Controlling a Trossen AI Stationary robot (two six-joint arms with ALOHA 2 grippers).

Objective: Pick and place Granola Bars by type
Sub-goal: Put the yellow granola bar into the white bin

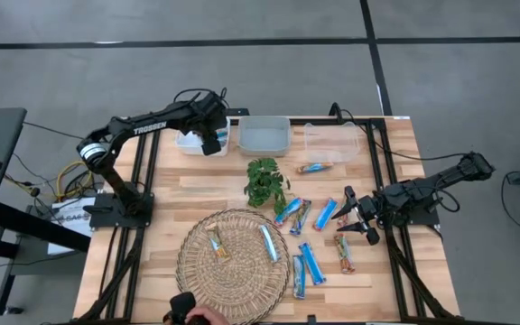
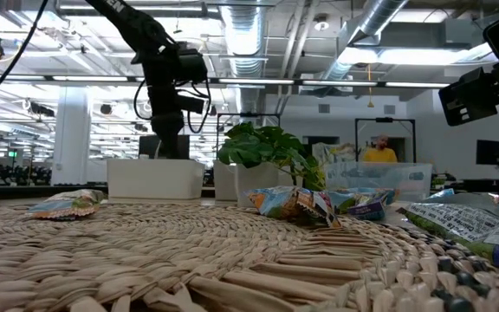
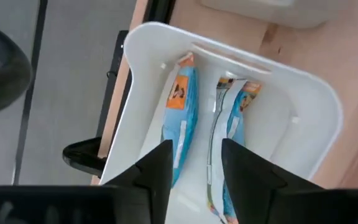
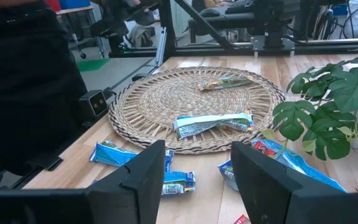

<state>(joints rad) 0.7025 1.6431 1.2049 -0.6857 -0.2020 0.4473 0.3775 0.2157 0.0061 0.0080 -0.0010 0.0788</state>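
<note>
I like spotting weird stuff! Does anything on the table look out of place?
One granola bar lies alone on the wood beside the clear bin, apart from the loose bars near the woven mat. Nothing looks spilled or broken.

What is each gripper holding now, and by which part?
Nothing. The left gripper is open above the white bin; the right gripper is open over loose bars.

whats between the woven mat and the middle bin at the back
The small plant stands between the woven mat and the middle bin; the high view shows this best.
</note>
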